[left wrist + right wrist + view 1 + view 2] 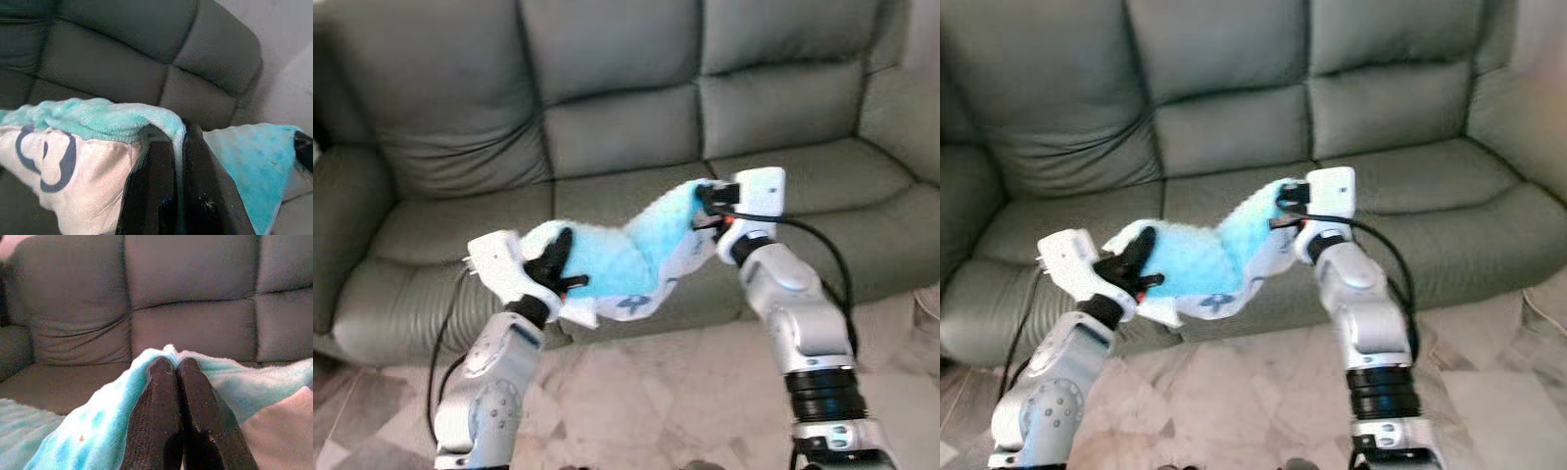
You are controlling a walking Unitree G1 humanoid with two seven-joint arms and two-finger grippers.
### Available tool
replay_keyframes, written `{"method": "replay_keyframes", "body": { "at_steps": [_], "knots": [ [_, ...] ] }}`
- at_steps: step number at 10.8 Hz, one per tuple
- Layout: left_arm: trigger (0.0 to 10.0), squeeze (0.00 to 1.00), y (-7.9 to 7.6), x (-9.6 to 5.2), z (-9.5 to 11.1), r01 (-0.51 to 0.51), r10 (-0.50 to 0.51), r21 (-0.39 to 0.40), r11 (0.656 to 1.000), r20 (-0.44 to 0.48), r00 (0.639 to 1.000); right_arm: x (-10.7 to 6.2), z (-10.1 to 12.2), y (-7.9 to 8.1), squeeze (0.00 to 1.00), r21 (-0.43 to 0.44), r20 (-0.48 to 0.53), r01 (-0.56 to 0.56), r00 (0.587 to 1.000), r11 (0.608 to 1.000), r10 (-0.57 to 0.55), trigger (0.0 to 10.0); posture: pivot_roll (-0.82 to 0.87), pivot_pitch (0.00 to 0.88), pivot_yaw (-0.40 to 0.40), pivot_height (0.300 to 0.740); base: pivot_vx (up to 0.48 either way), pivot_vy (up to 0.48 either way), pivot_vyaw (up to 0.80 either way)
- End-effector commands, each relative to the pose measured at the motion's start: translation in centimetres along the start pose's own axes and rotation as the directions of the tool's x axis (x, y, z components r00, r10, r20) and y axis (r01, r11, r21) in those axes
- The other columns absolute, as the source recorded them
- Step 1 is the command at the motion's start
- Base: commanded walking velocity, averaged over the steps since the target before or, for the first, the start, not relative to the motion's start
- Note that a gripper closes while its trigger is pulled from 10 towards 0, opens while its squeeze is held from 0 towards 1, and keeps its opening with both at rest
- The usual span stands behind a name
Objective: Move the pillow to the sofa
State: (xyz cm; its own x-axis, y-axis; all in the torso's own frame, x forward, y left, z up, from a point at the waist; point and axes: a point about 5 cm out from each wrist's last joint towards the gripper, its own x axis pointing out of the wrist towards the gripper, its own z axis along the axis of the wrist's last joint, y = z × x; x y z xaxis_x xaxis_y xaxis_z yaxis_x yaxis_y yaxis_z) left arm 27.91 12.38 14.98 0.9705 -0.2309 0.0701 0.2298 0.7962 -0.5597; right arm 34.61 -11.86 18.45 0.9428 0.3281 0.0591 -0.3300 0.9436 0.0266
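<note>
A limp pillow (625, 257), turquoise on one face and white with a dark blue print on the other, hangs between my two grippers above the front edge of the grey sofa's (607, 117) middle seat. My left gripper (558, 259) is shut on its left edge, its fingers (161, 196) pinching the turquoise fabric. On the upper right corner my right gripper (707, 201) is shut, the fingers (166, 406) pressed together on the fabric. The pillow sags in the middle.
The three-seat grey leather sofa spans the scene, with its left armrest (342, 215) and right armrest (901, 108). Pale marble floor (646, 392) lies between me and the sofa's front. Black cables (822, 245) trail from both wrists.
</note>
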Motion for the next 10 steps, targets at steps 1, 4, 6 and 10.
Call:
{"method": "replay_keyframes", "body": {
  "at_steps": [1, 4, 6, 10],
  "knots": [
    [0.0, 0.0, -0.13, -0.08, -0.39, -0.01, 0.01, -0.014, 1.0, 0.0, 1.0, 0.14, 0.51, 0.52, 0.0, -0.005, 0.021, -0.025, 0.999, 1.0, 0.025, 10.0, -0.3, 0.138, 0.08, 0.74, 0.0, 0.0, 0.0],
    [0.0, 0.0, 0.02, 0.02, -0.43, -0.011, 0.011, -0.013, 1.0, -0.002, 1.0, 0.14, 0.48, 0.53, 0.0, -0.01, 0.021, -0.024, 0.999, 1.0, 0.025, 10.0, -0.3, 0.133, 0.084, 0.74, 0.0, -0.436, 0.0],
    [0.0, 0.0, 0.05, 0.05, -0.43, -0.01, 0.01, -0.01, 1.0, -0.001, 1.0, 0.12, 0.42, 0.51, 0.0, -0.011, 0.02, -0.024, 0.999, 1.0, 0.025, 10.0, -0.3, 0.129, 0.084, 0.74, 0.0, -0.48, 0.0],
    [0.0, 0.0, 0.21, 0.07, -0.34, -0.016, 0.016, -0.013, 1.0, 0.007, 1.0, 0.14, 0.37, 0.34, 0.0, -0.013, 0.022, -0.022, 1.0, 1.0, 0.022, 10.0, -0.3, 0.127, 0.088, 0.74, 0.0, -0.201, 0.0]
  ]
}}
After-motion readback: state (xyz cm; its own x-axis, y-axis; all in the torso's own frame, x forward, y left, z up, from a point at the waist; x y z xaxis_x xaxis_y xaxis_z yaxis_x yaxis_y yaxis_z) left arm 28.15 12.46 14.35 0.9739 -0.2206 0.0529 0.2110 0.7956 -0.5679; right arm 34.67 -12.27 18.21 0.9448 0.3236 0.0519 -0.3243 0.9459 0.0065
